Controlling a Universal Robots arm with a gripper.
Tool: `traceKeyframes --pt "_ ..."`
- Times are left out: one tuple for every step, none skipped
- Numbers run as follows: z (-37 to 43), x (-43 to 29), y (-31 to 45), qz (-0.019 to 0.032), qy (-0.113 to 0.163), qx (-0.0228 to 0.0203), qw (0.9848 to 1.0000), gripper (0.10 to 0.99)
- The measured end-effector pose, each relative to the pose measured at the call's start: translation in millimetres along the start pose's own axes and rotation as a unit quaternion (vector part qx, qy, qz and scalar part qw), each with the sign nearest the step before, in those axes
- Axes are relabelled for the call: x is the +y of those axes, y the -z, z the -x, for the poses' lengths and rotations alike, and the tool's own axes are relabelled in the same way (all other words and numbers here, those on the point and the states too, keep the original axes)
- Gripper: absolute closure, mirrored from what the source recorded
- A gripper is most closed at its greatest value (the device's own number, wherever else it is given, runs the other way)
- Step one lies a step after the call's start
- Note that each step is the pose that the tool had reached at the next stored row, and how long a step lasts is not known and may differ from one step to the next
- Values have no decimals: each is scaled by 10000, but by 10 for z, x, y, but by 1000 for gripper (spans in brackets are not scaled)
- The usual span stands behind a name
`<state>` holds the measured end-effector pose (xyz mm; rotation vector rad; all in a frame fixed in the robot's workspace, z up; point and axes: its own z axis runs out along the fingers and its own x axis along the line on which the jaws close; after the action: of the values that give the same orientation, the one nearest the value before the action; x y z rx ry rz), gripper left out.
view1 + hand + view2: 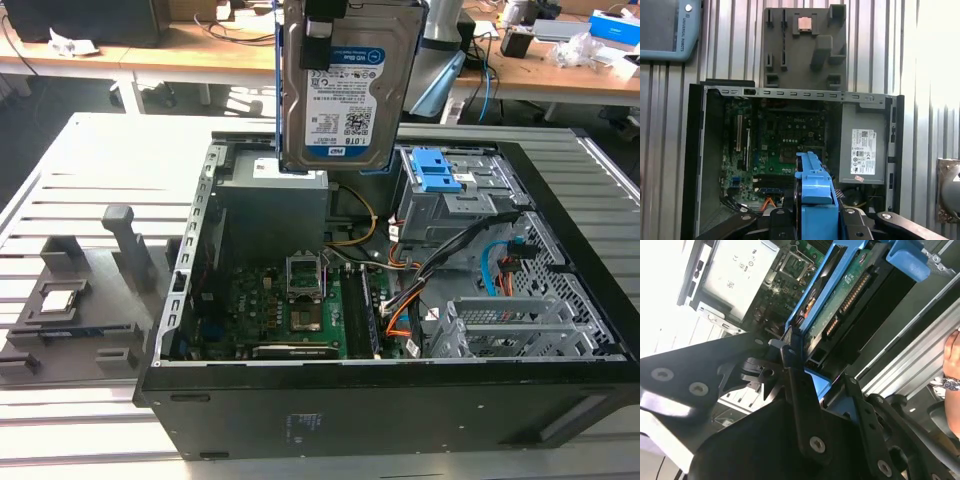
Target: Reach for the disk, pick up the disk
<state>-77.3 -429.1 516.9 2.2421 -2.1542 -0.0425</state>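
Gripper [318,40] clamped on the disk [345,95], which hangs upright in the air above the open case [560,330], over the power supply [275,205], label towards the exterior view.

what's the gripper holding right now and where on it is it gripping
The gripper holds the disk, clamped at its upper end by the blue carrier frame. The disk hangs upright above the open computer case.
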Motion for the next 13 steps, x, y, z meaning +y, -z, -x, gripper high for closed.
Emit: traceKeyframes --pt "-16 1 0 0 0 0 10000 718" --pt "-25 1 0 0 0 0 10000 718" --pt "-33 1 0 0 0 0 10000 718" --pt "-49 2 0 0 0 0 10000 718" --pt "-68 3 -1 0 0 0 10000 718" --pt "-79 3 0 0 0 0 10000 718" --pt "-87 4 -1 0 0 0 10000 718" --pt "-100 4 -1 0 0 0 10000 718" --pt "-115 5 0 0 0 0 10000 718" --pt "-126 5 0 0 0 0 10000 718" --pt "-135 5 -1 0 0 0 10000 718" --pt "-146 6 -1 0 0 0 10000 718" --pt "-157 6 -1 0 0 0 10000 718"
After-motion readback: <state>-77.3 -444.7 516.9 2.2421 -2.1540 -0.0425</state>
